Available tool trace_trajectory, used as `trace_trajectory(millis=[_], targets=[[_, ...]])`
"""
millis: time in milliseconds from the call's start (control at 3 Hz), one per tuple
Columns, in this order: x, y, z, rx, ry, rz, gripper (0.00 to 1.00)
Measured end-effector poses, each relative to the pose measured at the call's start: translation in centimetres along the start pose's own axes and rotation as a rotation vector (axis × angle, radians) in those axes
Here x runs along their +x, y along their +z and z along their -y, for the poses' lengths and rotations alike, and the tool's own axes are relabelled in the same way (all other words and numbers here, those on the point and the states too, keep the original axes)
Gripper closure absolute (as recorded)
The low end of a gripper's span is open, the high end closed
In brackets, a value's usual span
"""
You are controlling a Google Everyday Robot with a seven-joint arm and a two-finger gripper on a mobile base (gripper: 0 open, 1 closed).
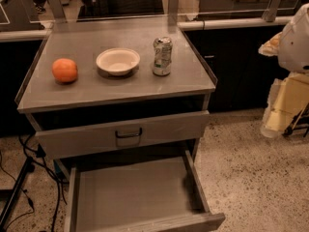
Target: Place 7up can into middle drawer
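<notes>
The 7up can (162, 56) stands upright on the grey cabinet top (120, 91), right of the middle, silvery-green and slightly dented. The middle drawer (135, 197) is pulled far out below, its flat grey floor bare. My gripper (280, 115) hangs at the right edge of the view under the white arm (297, 33). It is well to the right of the cabinet, higher than the can, and touches nothing.
A white bowl (118, 61) sits left of the can and an orange (64, 70) further left. The top drawer (125, 134), with a dark loop handle, is slightly open. Black cables (29, 173) lie on the floor at the left. A counter with a glass partition (227, 23) runs behind.
</notes>
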State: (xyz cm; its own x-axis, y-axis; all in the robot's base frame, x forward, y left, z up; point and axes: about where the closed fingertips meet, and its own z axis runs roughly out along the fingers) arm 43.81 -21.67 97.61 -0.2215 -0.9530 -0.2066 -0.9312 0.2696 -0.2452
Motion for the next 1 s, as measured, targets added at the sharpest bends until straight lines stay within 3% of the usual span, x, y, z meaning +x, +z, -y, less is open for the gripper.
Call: trace_trajectory(millis=[333,1000], targets=[[0.0,0.0,0.0,0.0,0.0,0.0,0.0],[-3.2,3.2,7.4,0.034,0.086,0.131,0.0]])
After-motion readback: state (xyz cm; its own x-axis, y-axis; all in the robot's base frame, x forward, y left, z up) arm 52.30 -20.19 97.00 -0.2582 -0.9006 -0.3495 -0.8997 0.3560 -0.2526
